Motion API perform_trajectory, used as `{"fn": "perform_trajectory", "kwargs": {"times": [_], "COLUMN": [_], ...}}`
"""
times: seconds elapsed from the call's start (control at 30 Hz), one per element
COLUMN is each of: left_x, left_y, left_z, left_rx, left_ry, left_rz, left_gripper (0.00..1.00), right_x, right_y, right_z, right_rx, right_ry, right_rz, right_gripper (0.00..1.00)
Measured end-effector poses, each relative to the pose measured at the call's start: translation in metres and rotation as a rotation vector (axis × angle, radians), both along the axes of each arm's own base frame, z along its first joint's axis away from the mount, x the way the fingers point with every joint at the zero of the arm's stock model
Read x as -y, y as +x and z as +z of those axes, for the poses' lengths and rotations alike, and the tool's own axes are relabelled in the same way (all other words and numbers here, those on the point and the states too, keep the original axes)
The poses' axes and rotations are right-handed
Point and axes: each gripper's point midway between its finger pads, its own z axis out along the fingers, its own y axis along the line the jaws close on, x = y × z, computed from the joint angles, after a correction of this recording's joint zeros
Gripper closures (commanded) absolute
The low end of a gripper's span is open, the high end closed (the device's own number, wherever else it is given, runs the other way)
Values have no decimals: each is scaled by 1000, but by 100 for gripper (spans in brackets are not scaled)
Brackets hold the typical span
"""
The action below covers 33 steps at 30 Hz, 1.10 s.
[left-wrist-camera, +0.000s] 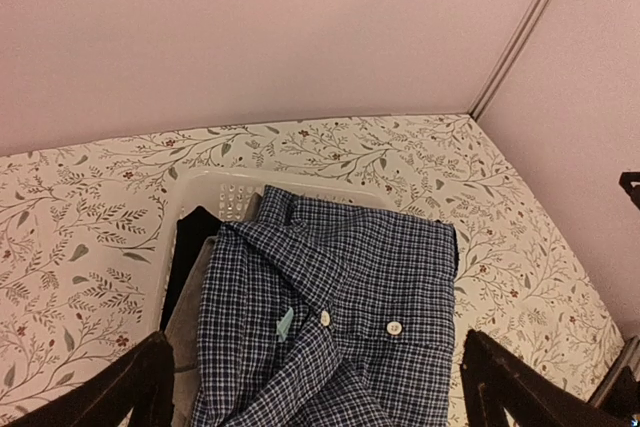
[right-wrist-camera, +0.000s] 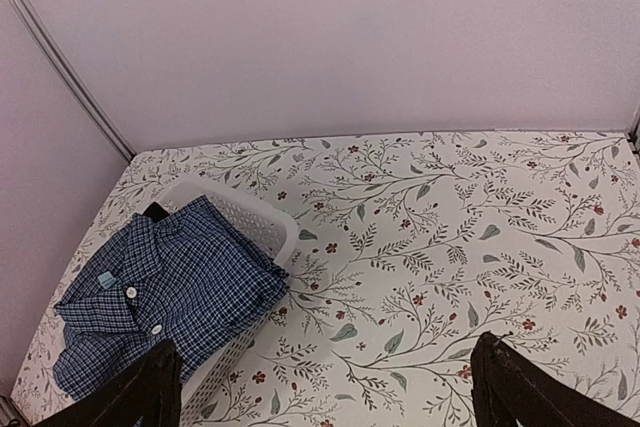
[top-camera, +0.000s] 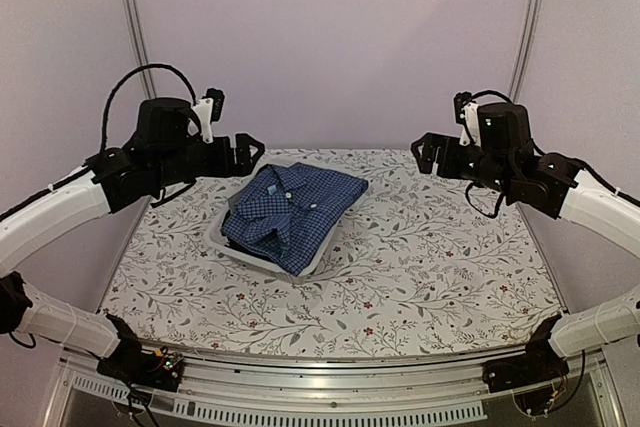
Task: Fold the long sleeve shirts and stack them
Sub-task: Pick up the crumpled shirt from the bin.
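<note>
We find the blue checked shirt [top-camera: 293, 209] bunched in the white basket [top-camera: 222, 245], left of centre on the floral tablecloth [top-camera: 430, 247]. Our left gripper [top-camera: 247, 153] and right gripper [top-camera: 430, 153] hover released and empty, likely raised to survey before the first pick.
</note>
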Motion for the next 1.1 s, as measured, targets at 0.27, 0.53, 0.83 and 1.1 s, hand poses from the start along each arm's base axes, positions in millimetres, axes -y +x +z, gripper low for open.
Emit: {"fn": "perform_trajectory", "kwargs": {"times": [0.27,0.53,0.83,1.1], "left_x": [2,1,3,6], "left_y": [-1,-3,-14,-15], "left_z": [-10,-16,-52,-106], "left_rx": [-36,-65,-177,-330], "left_ry": [10,5,-2,36], "left_rz": [-9,-5,-21,8], "left_gripper": [0,0,11,21], "right_x": [1,-7,-76,-115], "right_y": [-1,0,-4,-4], "right_z": [-2,-15,-46,-69], "right_rx": [-4,-38,-135,-189], "right_ry": [-16,-34,-78,-108], "right_rz": [1,41,208,281], "right_gripper": [1,1,1,1]}}
